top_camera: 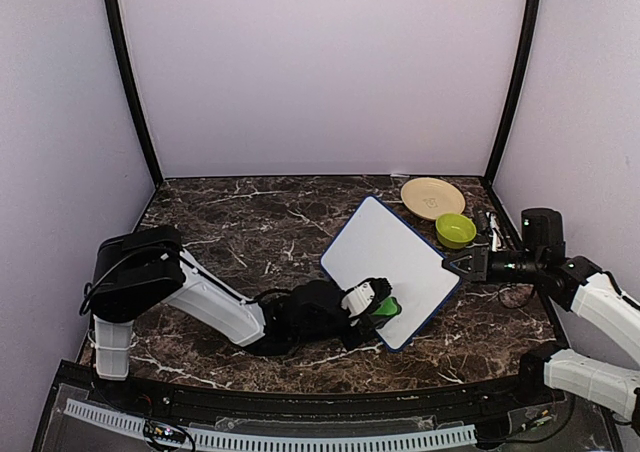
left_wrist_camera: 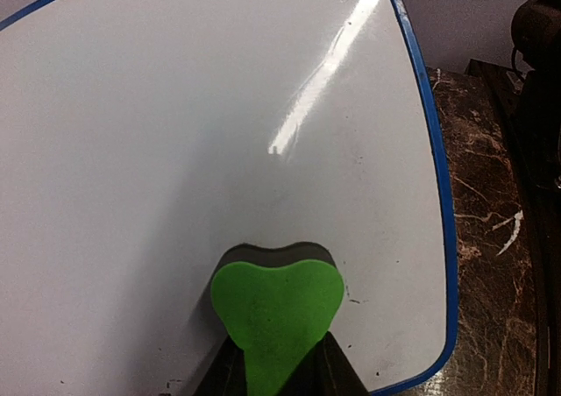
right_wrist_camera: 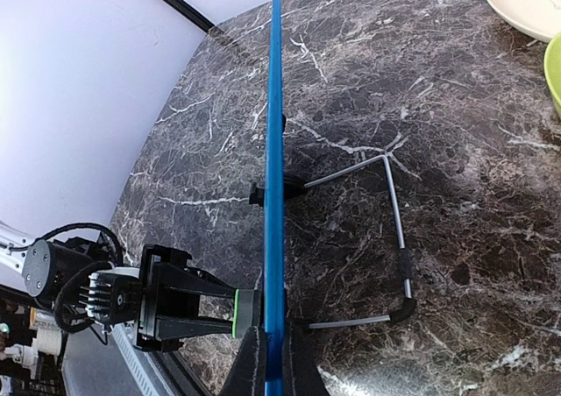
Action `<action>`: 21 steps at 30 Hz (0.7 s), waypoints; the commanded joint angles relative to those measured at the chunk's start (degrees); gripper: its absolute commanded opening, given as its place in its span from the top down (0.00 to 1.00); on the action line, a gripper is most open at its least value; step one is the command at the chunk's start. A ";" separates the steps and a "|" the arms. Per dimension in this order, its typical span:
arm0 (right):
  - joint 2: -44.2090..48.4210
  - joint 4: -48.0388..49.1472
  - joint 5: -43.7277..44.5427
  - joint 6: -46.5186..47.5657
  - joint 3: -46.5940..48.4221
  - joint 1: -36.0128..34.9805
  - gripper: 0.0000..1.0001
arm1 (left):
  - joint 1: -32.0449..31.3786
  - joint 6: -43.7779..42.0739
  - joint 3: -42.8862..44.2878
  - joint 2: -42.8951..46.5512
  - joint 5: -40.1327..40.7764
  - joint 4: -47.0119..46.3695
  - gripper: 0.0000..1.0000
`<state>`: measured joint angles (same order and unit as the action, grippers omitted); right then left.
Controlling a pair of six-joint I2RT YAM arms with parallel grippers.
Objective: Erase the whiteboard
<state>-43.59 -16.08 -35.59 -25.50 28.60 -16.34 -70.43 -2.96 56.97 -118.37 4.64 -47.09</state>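
Observation:
The whiteboard [top_camera: 385, 252], white with a dark-blue frame, stands tilted on a wire stand [right_wrist_camera: 399, 238] near the table's middle right. Its face looks nearly blank in the left wrist view [left_wrist_camera: 219, 133], with a few small dark specks near the lower edge. My left gripper [top_camera: 375, 307] is shut on the green eraser [top_camera: 383, 307] and presses it against the board's lower part; the eraser also shows in the left wrist view [left_wrist_camera: 276, 313]. My right gripper [top_camera: 462, 264] is shut on the board's right edge, which shows edge-on in the right wrist view [right_wrist_camera: 275, 151].
A tan plate [top_camera: 432, 197] lies at the back right, with a small green bowl [top_camera: 455, 230] in front of it, close to the board's right corner. Both show in the right wrist view, the plate [right_wrist_camera: 526, 2] and the bowl [right_wrist_camera: 554, 72]. Dark marble table, walls on three sides.

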 commanded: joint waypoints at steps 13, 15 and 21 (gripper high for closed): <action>0.26 -0.27 -3.17 1.52 0.67 -0.66 1.00 | 13.53 6.27 -3.74 0.91 1.01 3.48 1.00; 0.13 -0.27 -3.25 1.58 0.67 -0.65 1.00 | 14.92 6.39 -3.62 1.14 0.71 3.81 1.00; 0.07 -0.27 -3.25 1.58 0.67 -0.63 1.00 | 16.07 6.36 -3.02 1.28 -0.02 4.88 1.00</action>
<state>-43.59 -15.88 -35.27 -25.54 28.60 -16.34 -55.18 3.29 54.59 -117.10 3.44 -47.88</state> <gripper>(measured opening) 0.035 0.243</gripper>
